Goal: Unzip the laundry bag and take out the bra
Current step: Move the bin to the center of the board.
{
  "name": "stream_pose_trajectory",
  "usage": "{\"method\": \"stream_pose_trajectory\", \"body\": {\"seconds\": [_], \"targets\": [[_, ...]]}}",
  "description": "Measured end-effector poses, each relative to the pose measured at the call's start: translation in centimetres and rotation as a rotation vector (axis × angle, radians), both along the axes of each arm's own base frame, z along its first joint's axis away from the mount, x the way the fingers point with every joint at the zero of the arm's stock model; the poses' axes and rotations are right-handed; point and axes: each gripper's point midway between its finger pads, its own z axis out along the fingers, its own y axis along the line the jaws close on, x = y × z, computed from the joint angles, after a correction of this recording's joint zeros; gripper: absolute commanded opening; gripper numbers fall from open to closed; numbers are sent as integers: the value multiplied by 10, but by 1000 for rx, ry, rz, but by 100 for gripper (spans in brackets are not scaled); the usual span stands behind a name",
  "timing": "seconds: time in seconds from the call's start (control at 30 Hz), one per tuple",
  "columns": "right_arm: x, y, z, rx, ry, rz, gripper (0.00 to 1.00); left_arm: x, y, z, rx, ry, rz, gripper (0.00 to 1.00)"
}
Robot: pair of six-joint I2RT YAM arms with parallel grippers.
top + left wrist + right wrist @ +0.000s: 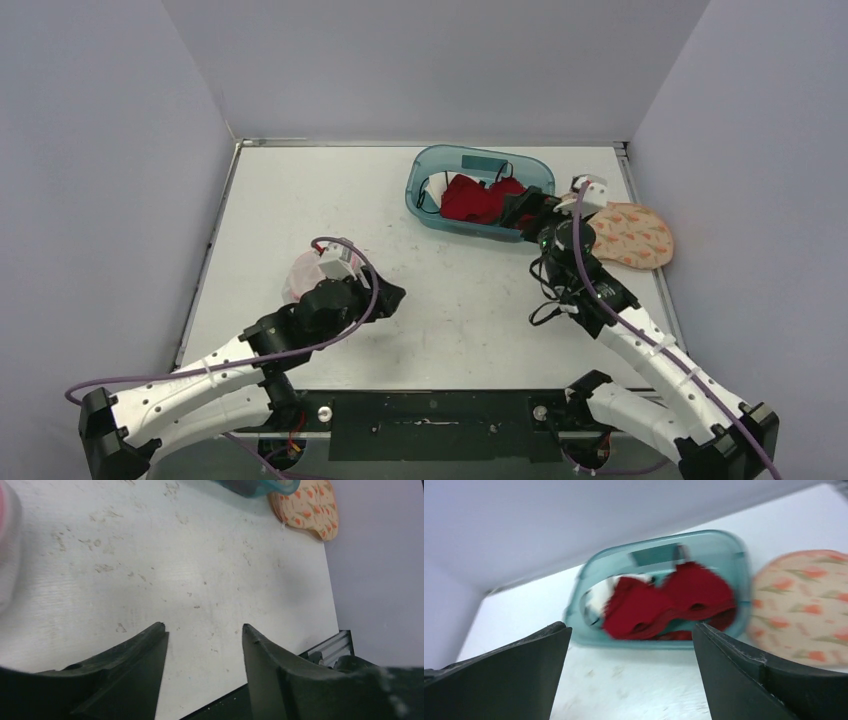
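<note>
The red bra (480, 198) (669, 602) lies bunched inside a teal bin (428, 160) (704, 534) at the back of the table. My right gripper (530, 210) (631, 627) hovers at the bin's near right edge, open and empty. A pale pink-and-white soft bag (298, 275) (7, 540), which seems to be the laundry bag, lies at mid-left, mostly hidden under my left wrist. I cannot tell whether it is zipped. My left gripper (390, 296) (205, 627) points right, away from it, well above bare table. Its jaws are apart with nothing between them.
A long peach pouch with a flower print (635, 237) (307, 505) (799, 605) lies right of the bin near the table's right edge. Something white (432, 188) also sits in the bin. Grey walls enclose the table on three sides.
</note>
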Motion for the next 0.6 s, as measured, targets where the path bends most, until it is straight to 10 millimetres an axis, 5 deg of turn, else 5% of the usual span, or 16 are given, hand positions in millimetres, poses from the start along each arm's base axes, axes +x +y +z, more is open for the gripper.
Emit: {"method": "stream_pose_trajectory", "body": {"seconds": [0.13, 0.23, 0.33, 0.47, 0.6], "targets": [[-40, 85, 19, -29, -80, 316, 97, 8, 32, 21, 44, -63, 114, 78], [-64, 129, -8, -56, -50, 484, 97, 14, 63, 22, 96, -93, 229, 80], [-75, 148, -57, -101, 32, 556, 98, 18, 88, 18, 159, -102, 314, 80], [-82, 147, -122, -156, 172, 577, 98, 24, 115, 1, 273, -77, 405, 80], [-79, 151, -126, -122, 180, 574, 100, 30, 141, -17, 377, -22, 486, 80]]}}
